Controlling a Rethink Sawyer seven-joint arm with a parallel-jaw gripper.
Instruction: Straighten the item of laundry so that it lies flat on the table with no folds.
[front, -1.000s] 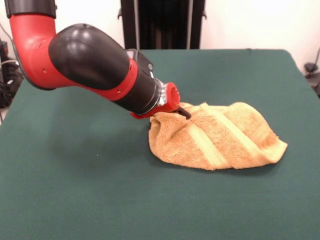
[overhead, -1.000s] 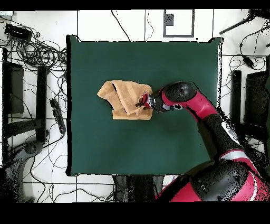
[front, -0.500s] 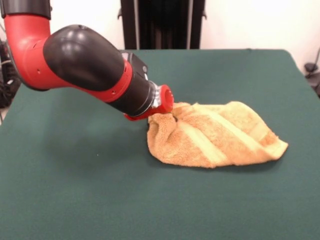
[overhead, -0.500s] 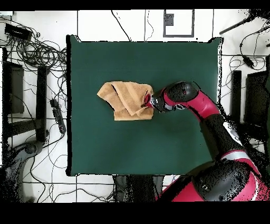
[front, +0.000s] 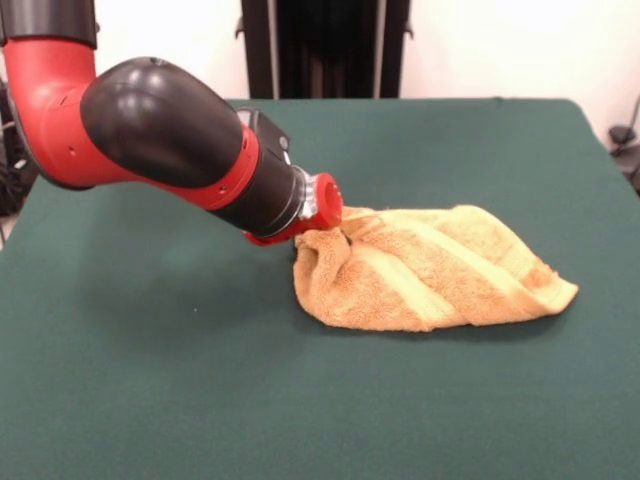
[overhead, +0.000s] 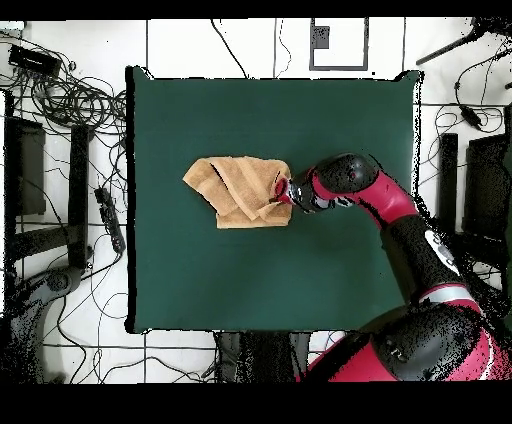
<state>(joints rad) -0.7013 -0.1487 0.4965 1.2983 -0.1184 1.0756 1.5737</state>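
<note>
Hand (front: 338, 222) is buried in the towel's (front: 430, 270) edge fold; can't tell whether it's pinching. Low, angled approach looks meant to catch that edge. Towel sits bunched and folded mid-desk (front: 150, 380), nowhere near flat yet.
</note>
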